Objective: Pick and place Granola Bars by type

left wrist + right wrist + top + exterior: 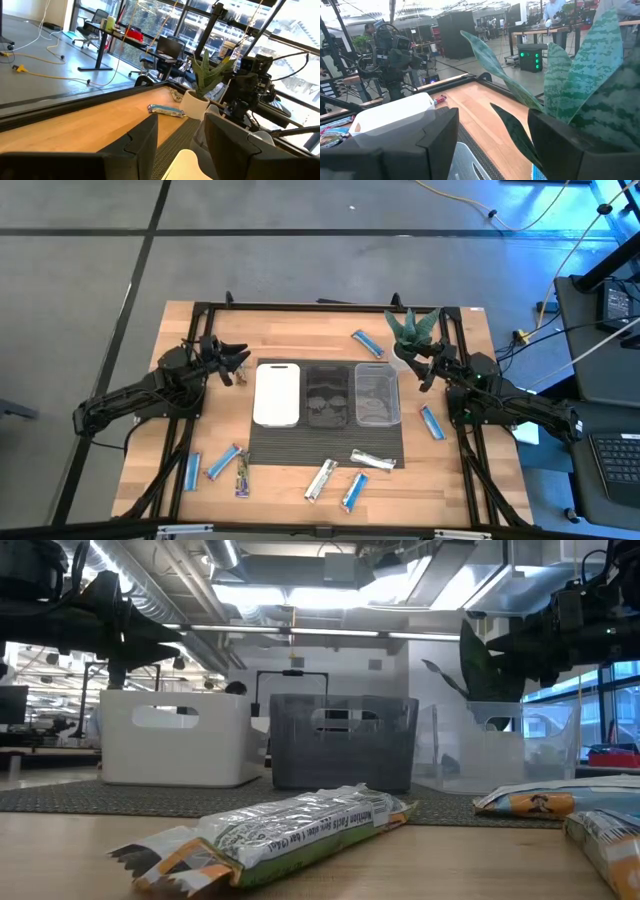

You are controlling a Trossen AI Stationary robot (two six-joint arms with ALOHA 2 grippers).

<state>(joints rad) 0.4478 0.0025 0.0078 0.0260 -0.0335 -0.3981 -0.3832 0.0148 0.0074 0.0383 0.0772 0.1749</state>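
The bench (310, 320) is pale, smooth, matt wood. A dark ribbed mat (290, 442) lies under three plastic trays: opaque white (277, 393), dull black (327, 393), clear glossy (377, 393). The granola bars (290, 830) have crinkled, shiny foil wrappers. Both grippers' fingers (145, 142) look matt black plastic.

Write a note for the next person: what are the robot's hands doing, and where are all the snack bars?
Left gripper: open, empty, raised beside the white tray.
Right gripper: open, empty, raised by the plant.
Granola bars: all lie on the table, none in any tray. Blue ones lie scattered; silver ones sit near the front edge.
Done: nothing sorted. Left: every bar.
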